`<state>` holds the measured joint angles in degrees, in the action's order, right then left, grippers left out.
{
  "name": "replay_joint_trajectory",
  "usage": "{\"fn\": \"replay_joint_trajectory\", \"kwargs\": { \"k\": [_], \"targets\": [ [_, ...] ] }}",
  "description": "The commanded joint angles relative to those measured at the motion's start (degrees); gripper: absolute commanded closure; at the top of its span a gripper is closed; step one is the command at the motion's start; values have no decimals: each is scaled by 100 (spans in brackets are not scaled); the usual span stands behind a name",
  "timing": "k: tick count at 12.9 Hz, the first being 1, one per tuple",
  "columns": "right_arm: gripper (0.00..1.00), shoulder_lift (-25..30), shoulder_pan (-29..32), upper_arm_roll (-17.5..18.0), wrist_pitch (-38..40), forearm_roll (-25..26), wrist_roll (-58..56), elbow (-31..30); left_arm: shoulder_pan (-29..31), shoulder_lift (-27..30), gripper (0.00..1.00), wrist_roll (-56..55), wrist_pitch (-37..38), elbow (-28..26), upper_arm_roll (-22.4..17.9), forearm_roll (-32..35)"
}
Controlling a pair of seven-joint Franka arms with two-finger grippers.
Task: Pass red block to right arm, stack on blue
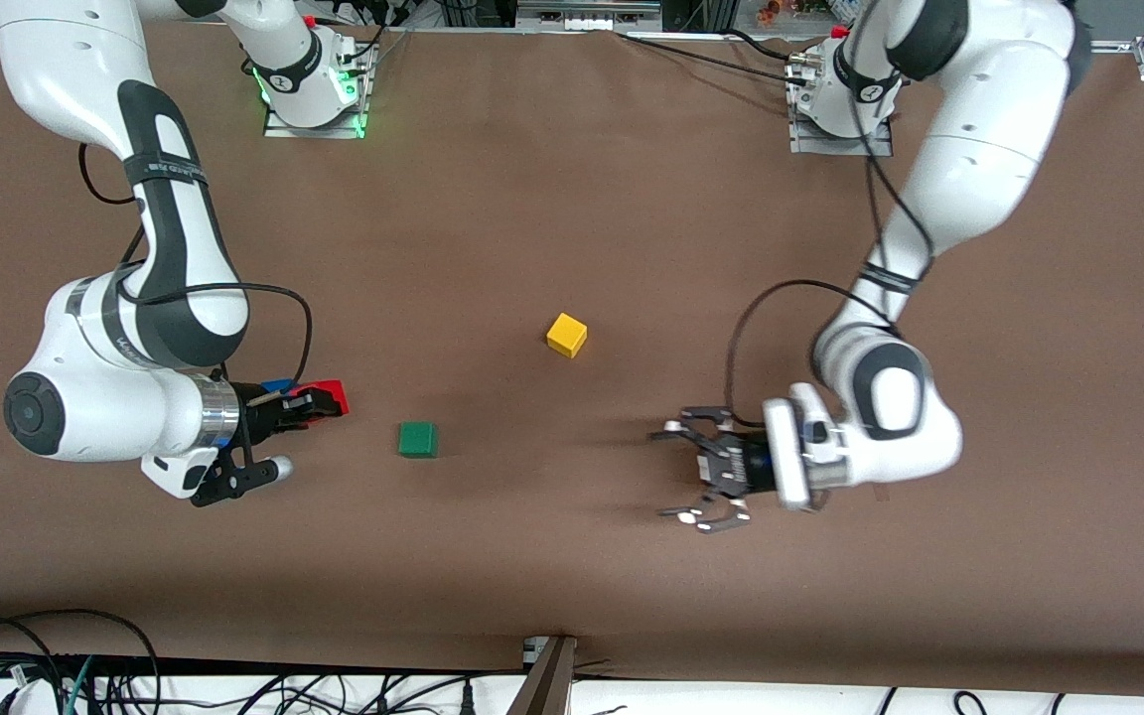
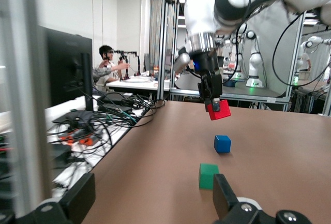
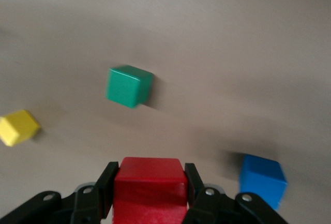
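My right gripper (image 1: pixel 322 403) is shut on the red block (image 1: pixel 332 390) and holds it in the air. Its black fingers press two opposite sides of the red block (image 3: pixel 150 182). The blue cube (image 3: pixel 262 178) rests on the table just beside the spot under the red block, and the arm partly hides the blue cube (image 1: pixel 277 384) in the front view. In the left wrist view the red block (image 2: pixel 219 109) hangs a little above the blue cube (image 2: pixel 222 143). My left gripper (image 1: pixel 696 475) is open, holds nothing and hovers over the table toward the left arm's end.
A green cube (image 1: pixel 418 439) lies on the brown table (image 1: pixel 572 556) between the two grippers, close to the blue cube. A yellow cube (image 1: pixel 566 335) sits farther from the front camera, near the table's middle. Cables run along the table's edge nearest the front camera.
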<state>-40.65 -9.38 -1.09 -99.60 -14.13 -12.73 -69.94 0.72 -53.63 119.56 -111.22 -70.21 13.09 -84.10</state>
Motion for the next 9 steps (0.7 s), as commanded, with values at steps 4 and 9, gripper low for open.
{"fn": "replay_joint_trajectory", "kwargs": {
  "k": [4,9],
  "targets": [
    [100,1224,-3,-57,-1724,1068,-63,-2475,1815,239,0,68,1767,-327,-139,2350],
    [100,1937,-3,-207,-4012,1149,-63,-4527,2126,230,0,85,2553,654,-1429,4355]
  ]
}}
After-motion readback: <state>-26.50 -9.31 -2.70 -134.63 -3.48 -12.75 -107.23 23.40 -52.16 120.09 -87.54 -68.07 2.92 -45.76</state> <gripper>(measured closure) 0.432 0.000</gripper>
